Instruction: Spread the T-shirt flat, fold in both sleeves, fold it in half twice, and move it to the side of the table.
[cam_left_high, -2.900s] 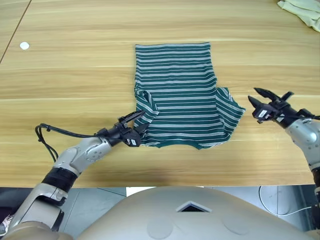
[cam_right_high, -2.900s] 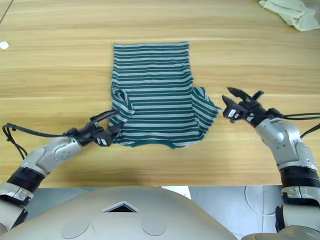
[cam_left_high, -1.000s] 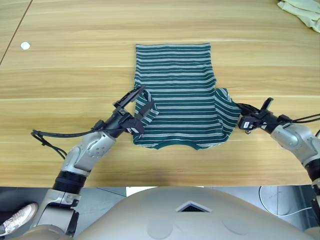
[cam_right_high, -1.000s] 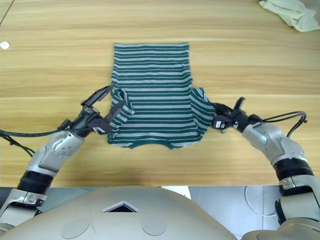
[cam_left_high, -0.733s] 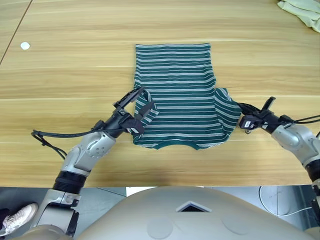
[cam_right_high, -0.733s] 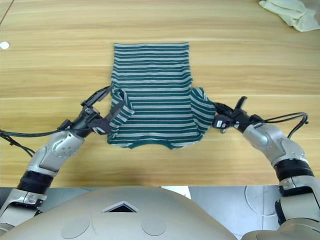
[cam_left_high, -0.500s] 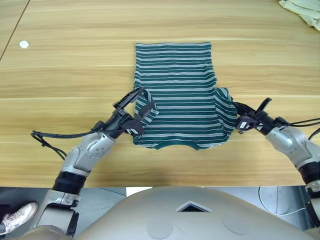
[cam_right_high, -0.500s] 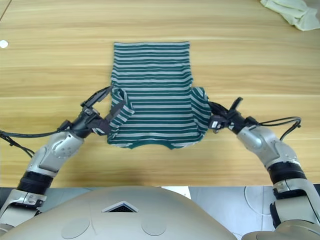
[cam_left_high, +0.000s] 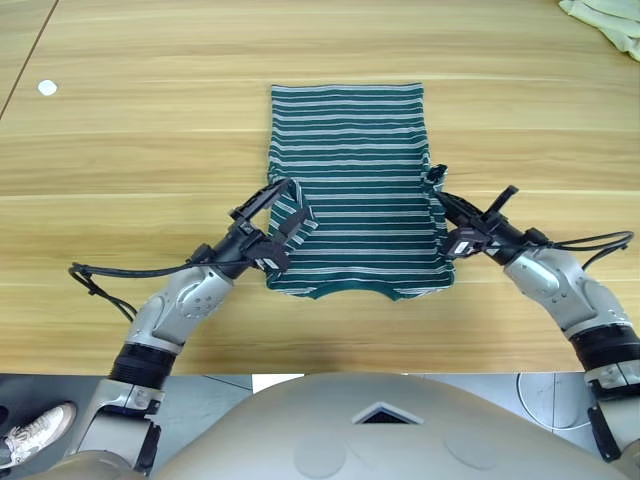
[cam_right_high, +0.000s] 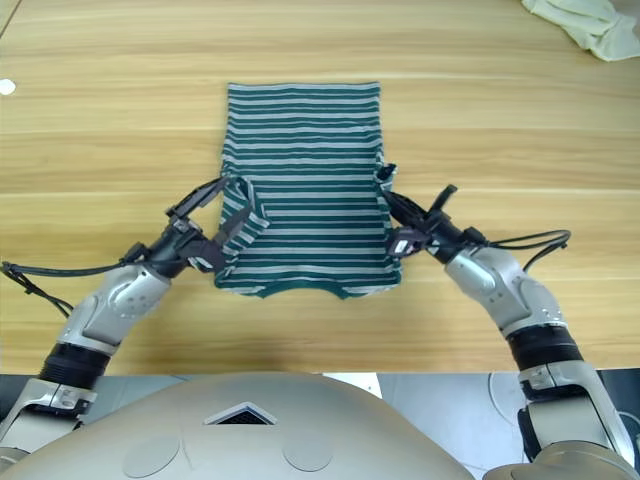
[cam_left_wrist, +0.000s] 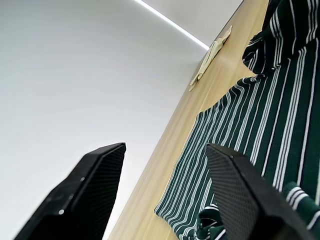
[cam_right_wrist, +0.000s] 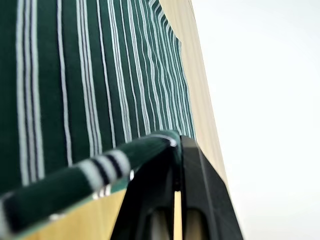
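The green-and-white striped T-shirt (cam_left_high: 350, 170) lies on the wooden table (cam_left_high: 150, 150), collar end toward me. Its left sleeve (cam_left_high: 293, 205) is folded in over the body. My left gripper (cam_left_high: 278, 210) stands open at that sleeve, its fingers (cam_left_wrist: 92, 192) apart with nothing between them. My right gripper (cam_left_high: 440, 195) is shut on the right sleeve (cam_left_high: 437, 174), holding it bunched and lifted over the shirt's right edge. In the right wrist view the striped sleeve fabric (cam_right_wrist: 100, 170) is pinched at the closed fingertips (cam_right_wrist: 165, 160), with the shirt body (cam_right_wrist: 75, 75) beyond.
A cream cloth (cam_left_high: 605, 20) lies crumpled at the table's far right corner. A small white disc (cam_left_high: 47, 87) sits at the far left. A black cable (cam_left_high: 95, 280) loops beside my left forearm. Bare wood surrounds the shirt on all sides.
My right gripper closed on the right sleeve and carried it leftward, so the sleeve no longer sticks out. The left gripper has stayed open at the folded left sleeve.
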